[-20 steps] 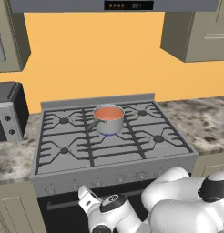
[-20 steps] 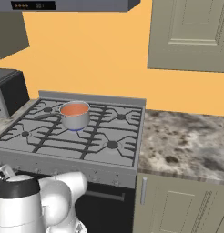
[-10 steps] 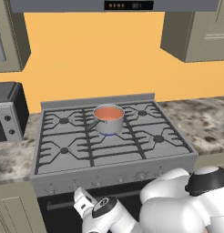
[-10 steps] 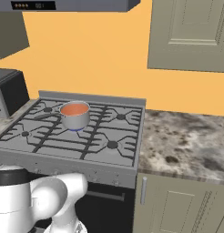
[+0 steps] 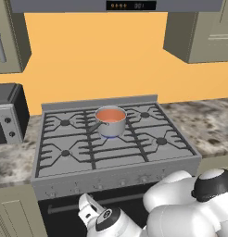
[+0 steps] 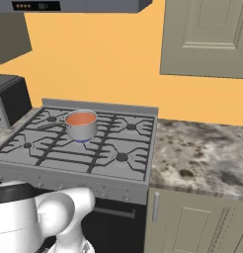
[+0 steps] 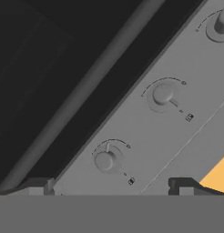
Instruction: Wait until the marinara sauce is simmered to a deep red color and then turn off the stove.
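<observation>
Orange-red marinara sauce [image 5: 109, 115] is seen in the left base view in its saucepan [image 5: 111, 126] on the stove [image 5: 117, 171], well above and beyond the low claw. In the right base view a blue flame shows beneath it. In the hand view the claw [image 7: 114, 185] is spread wide, with a knob [image 7: 104, 160] just ahead. Contact is best withheld until the sauce is judged deep red.

We're looking down and forward from behind the arm's left, taking in the whole stove [image 5: 116, 152] at mid range. From the right we're getting that same cooktop [image 6: 76, 148], angled across to the counter [image 6: 202, 158]. The hand camera is sitting tilted and very close, with the knob [image 7: 105, 160] showing just above and between the fingertips [image 7: 38, 185].
</observation>
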Controlling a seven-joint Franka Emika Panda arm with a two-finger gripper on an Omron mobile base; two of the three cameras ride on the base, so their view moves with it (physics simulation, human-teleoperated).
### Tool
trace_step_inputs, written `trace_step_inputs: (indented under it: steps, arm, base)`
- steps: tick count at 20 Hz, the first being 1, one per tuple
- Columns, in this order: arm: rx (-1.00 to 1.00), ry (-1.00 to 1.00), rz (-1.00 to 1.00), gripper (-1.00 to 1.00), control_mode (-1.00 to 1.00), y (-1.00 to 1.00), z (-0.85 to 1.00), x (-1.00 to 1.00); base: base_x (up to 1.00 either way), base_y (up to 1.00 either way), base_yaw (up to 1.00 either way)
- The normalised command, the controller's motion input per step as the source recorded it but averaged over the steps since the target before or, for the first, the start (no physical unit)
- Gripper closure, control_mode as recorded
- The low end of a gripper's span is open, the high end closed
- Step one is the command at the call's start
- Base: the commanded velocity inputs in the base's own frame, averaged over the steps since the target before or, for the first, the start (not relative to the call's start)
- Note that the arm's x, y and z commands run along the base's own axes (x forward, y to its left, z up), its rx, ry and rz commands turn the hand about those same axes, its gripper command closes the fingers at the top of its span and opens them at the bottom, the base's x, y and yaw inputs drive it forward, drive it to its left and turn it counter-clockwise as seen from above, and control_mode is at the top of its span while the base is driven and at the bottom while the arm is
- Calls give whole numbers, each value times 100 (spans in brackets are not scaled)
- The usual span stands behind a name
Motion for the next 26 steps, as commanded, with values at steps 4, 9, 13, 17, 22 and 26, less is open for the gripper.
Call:
trace_step_inputs:
  steps: [4,9,13,17,22,26]
  arm:
    - [0,-1,-2,-100,-100,-6,12,6]
    - [0,-3,0,-100,-100,-9,16,14]
    - [1,-4,0,-100,-100,-13,9,15]
    - [1,-1,0,-100,-100,-4,1,23]
    - [1,0,0,-100,-100,-1,0,39]
    - [0,0,0,-100,-100,0,-12,32]
  base:
    - [0,0,0]
    - [0,0,0]
    - [0,0,0]
    - [0,0,0]
    - [0,0,0]
    - [0,0,0]
